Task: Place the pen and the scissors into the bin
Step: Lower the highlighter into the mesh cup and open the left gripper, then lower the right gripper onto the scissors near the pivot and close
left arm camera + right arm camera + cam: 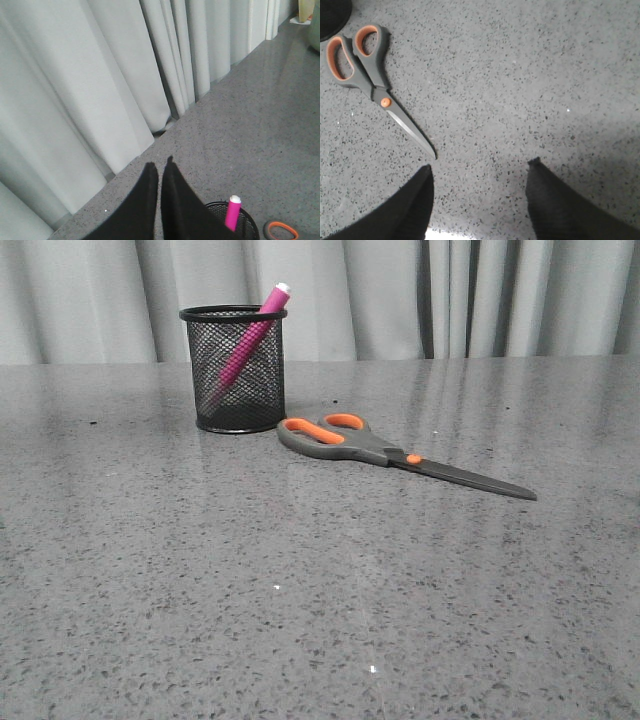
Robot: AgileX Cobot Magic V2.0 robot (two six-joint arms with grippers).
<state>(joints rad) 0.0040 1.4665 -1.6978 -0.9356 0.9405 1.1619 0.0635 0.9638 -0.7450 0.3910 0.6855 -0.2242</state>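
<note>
while scissors (367, 67) show whole, bin (332, 17) barely.

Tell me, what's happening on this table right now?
A two-armed robot is tidying desk things into the black wire-mesh cup. The magenta-pink pen already leans inside it, white tip up. The grey scissors with orange-lined handles lie flat on the grey speckled table beside the cup, untouched. The right gripper is open near the blade tip; the left gripper is shut and empty.
</note>
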